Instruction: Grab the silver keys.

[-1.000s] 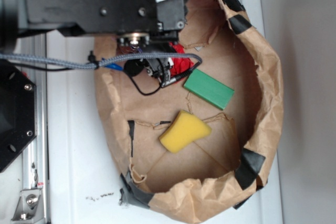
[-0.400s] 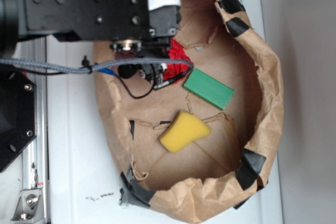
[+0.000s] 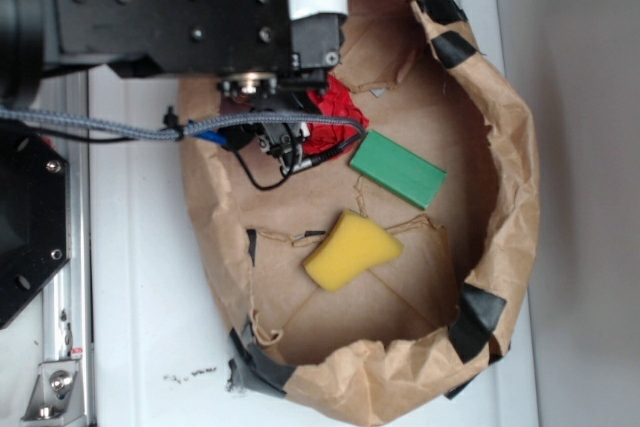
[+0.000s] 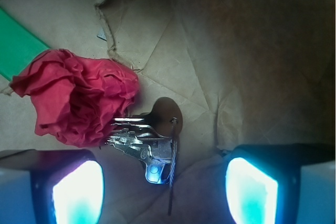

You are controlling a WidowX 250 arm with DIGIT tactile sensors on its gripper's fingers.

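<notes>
Wrist view shows the jaws (image 4: 165, 187) spread wide and empty, with the silver keys (image 4: 149, 145) lying between the two fingers (image 4: 79, 192) on the brown paper bag (image 4: 236, 51), touching the red paper ball (image 4: 79, 98). A straight descent looks best, closing across the bunch while keeping the left finger clear of the ball.
</notes>
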